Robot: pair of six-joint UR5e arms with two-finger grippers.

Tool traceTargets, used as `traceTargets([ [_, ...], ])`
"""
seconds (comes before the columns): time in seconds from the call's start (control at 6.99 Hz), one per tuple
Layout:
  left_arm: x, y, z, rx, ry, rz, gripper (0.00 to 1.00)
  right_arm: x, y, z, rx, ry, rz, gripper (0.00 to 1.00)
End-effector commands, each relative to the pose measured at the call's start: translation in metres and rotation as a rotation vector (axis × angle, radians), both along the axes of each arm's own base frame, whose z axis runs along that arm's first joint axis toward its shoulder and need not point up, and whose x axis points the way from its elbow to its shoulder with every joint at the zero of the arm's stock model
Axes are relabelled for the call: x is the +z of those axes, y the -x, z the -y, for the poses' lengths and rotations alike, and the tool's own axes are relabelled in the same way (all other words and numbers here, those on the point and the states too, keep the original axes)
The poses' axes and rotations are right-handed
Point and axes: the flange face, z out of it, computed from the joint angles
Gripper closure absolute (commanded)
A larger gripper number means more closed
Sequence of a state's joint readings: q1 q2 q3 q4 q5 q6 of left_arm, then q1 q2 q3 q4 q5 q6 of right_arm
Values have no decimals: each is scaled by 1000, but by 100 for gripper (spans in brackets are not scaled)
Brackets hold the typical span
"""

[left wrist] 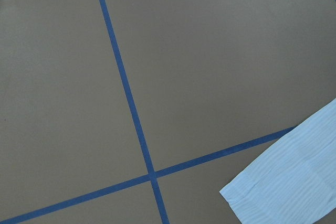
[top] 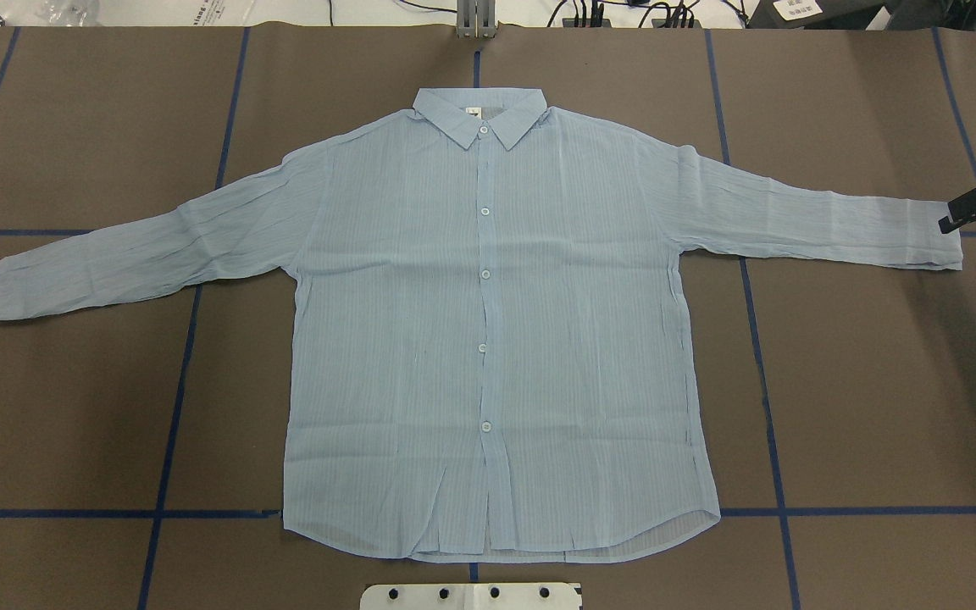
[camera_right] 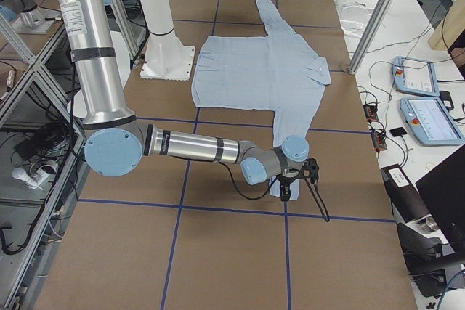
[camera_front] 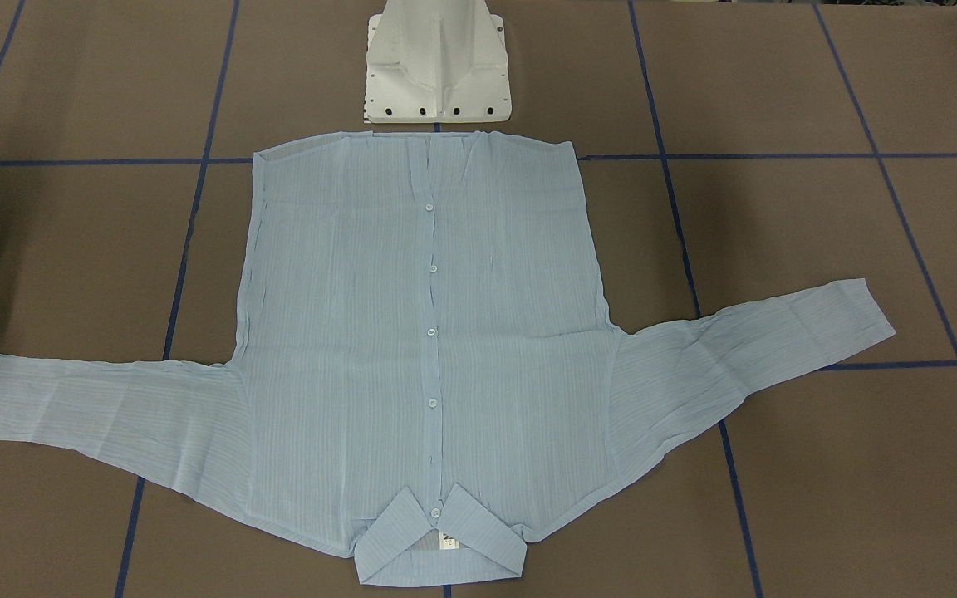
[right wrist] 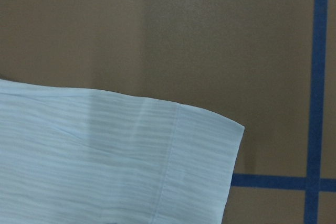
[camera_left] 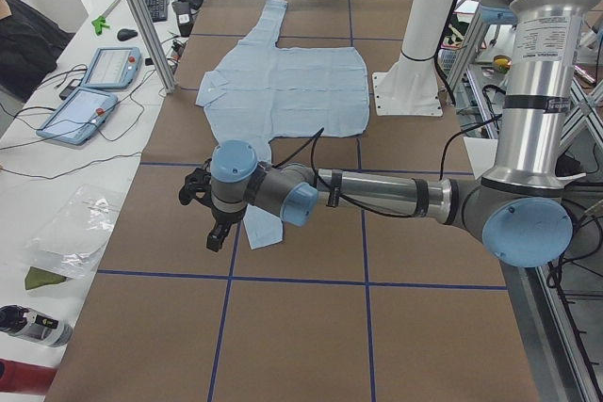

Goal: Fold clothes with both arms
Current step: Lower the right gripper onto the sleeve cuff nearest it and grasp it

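Observation:
The light-blue striped shirt [top: 488,339] lies flat and buttoned on the brown table, collar away from the robot and both sleeves spread out; it also shows in the front-facing view [camera_front: 429,332]. My right gripper [top: 949,225] hangs over the right sleeve's cuff [right wrist: 105,161], fingers pointing down [camera_right: 285,195]; it is open. My left gripper [camera_left: 215,240] hovers just beside the left sleeve's cuff [left wrist: 289,187]; it shows only in the side view, and it is open. Neither wrist view shows fingers.
The white pedestal base [camera_front: 437,66] stands right at the shirt's hem [top: 471,596]. Blue tape lines cross the table [top: 759,356]. Side benches hold tablets [camera_left: 108,68] [camera_right: 425,117], cables and a plastic bag [camera_left: 75,228].

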State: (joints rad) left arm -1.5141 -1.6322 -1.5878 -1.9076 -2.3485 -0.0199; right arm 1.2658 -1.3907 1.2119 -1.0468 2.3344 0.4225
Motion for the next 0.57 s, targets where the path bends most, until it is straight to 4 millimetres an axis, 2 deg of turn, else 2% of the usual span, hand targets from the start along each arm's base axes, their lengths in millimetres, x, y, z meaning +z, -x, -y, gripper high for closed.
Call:
traceTargets([
  [0.0,0,0,0,0,0,0,0,10,17,4,-27,19,-11,14],
  [0.43,0,0,0,0,1,0,0,8,22,9,-30,25,-11,19],
])
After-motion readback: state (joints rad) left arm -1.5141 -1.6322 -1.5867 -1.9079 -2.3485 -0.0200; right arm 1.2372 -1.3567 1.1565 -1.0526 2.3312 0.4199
